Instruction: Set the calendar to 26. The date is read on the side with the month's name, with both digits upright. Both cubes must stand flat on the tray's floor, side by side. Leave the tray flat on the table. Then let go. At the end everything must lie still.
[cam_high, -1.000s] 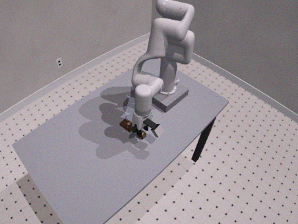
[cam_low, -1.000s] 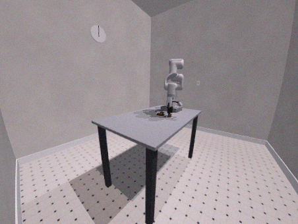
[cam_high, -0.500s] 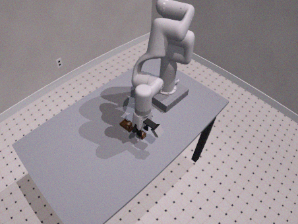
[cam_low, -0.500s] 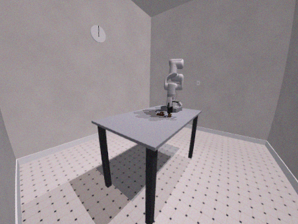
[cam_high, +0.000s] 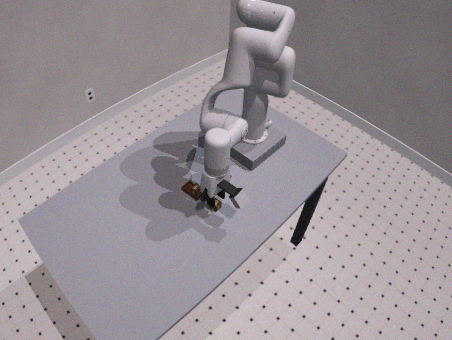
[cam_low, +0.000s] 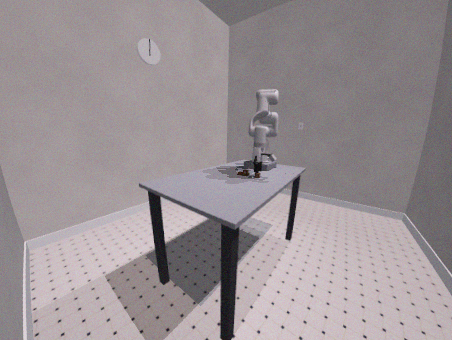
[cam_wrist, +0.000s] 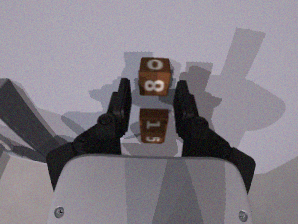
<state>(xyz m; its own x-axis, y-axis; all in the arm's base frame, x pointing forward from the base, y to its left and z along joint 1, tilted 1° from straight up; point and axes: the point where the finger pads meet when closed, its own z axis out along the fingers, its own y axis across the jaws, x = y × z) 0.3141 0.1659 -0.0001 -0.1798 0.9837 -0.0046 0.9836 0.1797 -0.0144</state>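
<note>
On the grey rectangular bench (cam_high: 150, 270) (cam_low: 200, 192) (cam_wrist: 60, 30), the black two-fingered hand (cam_high: 214, 196) (cam_low: 257, 169) (cam_wrist: 153, 90) stands half open, holding nothing; beneath it, two brown digit cubes, one showing 0 and 8 (cam_wrist: 154, 76), one 1 and 5 (cam_wrist: 153, 126), sit apart, 26 seemingly still unset.

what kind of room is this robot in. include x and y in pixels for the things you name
Probably a plain test room or lab: a robot arm (cam_high: 217, 150) (cam_low: 261, 135) is mounted on a bare-legged table (cam_high: 125, 270) (cam_low: 200, 195), with a wall clock (cam_low: 149, 51) and a speckled tile floor (cam_high: 375, 240) (cam_low: 350, 260) around it.
</note>
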